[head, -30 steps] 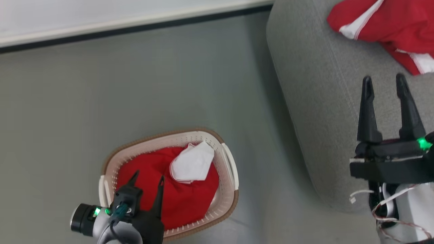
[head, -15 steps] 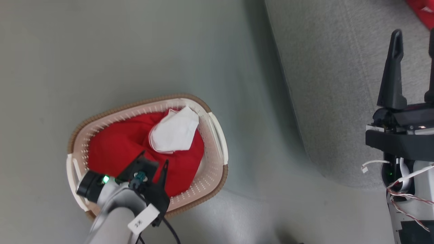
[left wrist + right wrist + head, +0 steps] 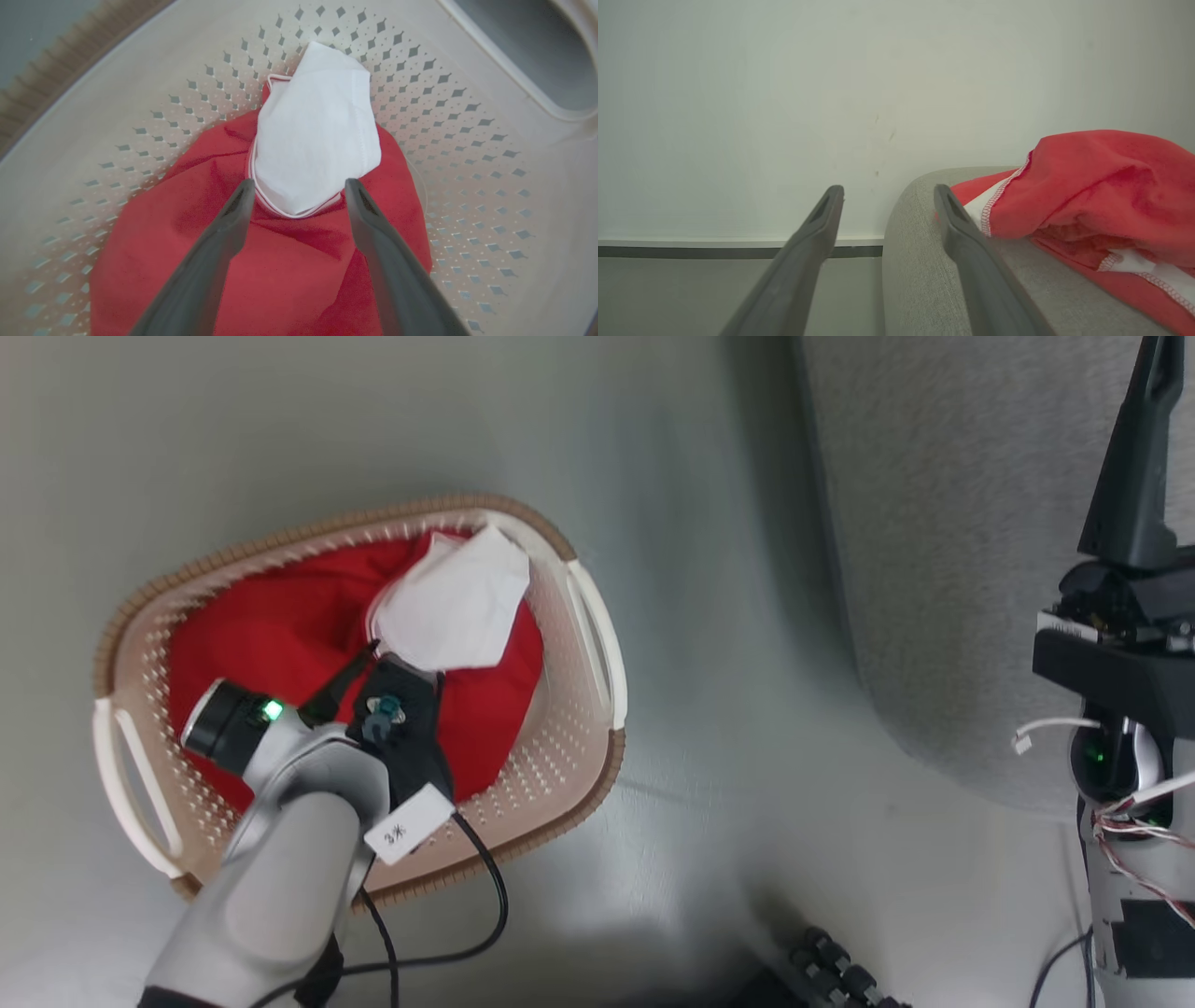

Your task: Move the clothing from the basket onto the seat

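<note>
The cream basket (image 3: 579,616) with its brown rim stands on the floor at the left. In it lies a red piece of clothing (image 3: 280,635) with a folded white panel (image 3: 453,602) on top. My left gripper (image 3: 403,663) is down inside the basket, open, its fingertips at the near edge of the white panel (image 3: 317,135) and just over the red cloth (image 3: 280,266), holding nothing. Another red piece of clothing (image 3: 1101,186) with white trim lies on the grey seat (image 3: 920,266). My right gripper (image 3: 888,190) hangs open and empty over the seat's edge; one finger (image 3: 1131,476) rises at the far right.
Grey floor (image 3: 728,803) separates the basket from the seat (image 3: 943,569). A black cable (image 3: 485,933) loops from my left arm past the basket's near rim. Dark rollers (image 3: 840,975) of my base show at the bottom. A pale wall (image 3: 784,116) with a dark skirting lies beyond the seat.
The head camera has tipped down, so the whole picture has shifted. My left gripper has gone deeper into the basket, up to the white panel. Both grippers have stayed open.
</note>
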Tool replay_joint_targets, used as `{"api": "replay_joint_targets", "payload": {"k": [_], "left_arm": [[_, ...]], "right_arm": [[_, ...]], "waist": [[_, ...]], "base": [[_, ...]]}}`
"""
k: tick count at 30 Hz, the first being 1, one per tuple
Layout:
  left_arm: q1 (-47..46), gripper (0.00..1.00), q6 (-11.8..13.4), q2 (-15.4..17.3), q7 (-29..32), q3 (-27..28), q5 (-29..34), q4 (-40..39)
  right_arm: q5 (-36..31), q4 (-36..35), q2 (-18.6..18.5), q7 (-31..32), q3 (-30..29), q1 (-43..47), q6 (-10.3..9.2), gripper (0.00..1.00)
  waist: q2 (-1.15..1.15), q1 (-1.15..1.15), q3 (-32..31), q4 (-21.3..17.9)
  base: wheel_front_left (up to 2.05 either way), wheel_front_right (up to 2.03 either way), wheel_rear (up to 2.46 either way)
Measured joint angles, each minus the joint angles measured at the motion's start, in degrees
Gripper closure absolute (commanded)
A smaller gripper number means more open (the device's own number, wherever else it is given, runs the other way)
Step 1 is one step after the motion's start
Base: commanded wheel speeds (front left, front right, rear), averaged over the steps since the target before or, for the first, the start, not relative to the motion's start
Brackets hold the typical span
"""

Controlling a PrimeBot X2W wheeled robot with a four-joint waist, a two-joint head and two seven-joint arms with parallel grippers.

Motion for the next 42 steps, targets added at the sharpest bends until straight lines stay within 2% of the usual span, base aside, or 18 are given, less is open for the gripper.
{"api": "replay_joint_targets", "payload": {"k": [7, 16, 32, 33, 34, 36, 42], "left_arm": [[-2.21, 0.0, 0.0, -0.02, -1.4, -0.74, 0.44, 4.2], [-6.25, 0.0, 0.6, 1.19, -2.41, -0.98, 2.54, 8.11], [-11.62, 0.0, 3.21, -0.99, -3.99, -1.67, 3.74, 14.68], [-11.68, 0.29, 3.41, -1.07, -3.98, -1.66, 3.74, 15.22], [-11.72, 0.64, 3.66, -1.15, -3.98, -1.66, 3.74, 15.68], [-12.01, 1.0, 3.67, -1.34, -3.98, -1.68, 3.74, 16.52], [-12.73, 1.0, 4.13, -1.8, -4.44, -1.86, 3.82, 18.62]], "right_arm": [[-0.16, 0.79, 0.26, -0.04, 0.33, -1.2, 0.0, 0.0], [-0.57, 0.86, 0.86, -0.45, 1.41, -2.42, 0.05, 0.0], [-1.01, 1.38, 1.23, -0.46, 1.83, -2.3, 0.05, 0.0], [-1.01, 1.38, 1.24, -0.46, 1.83, -2.3, 0.05, 0.0], [-1.01, 1.38, 1.25, -0.46, 1.81, -2.29, 0.05, 0.0], [-1.02, 1.38, 1.25, -0.46, 1.77, -2.27, 0.05, 0.0], [-1.2, 1.44, 1.27, -0.47, 1.51, -2.3, 0.05, 0.0]], "waist": [[0.0, 0.0, 4.41, -0.08], [-0.01, -0.01, 6.81, -0.91], [-0.02, -0.01, 8.06, -1.59], [-0.02, -0.01, 8.09, -1.6], [-0.02, -0.01, 8.12, -1.6], [-0.02, -0.01, 8.18, -1.62], [-0.02, -0.01, 8.21, -1.61]], "base": [[0.0, 0.0, 0.0], [0.0, 0.0, 0.0], [0.0, 0.0, 0.0], [0.0, 0.0, 0.0], [0.0, 0.0, 0.0], [0.0, 0.0, 0.0], [0.0, 0.0, 0.0]]}}
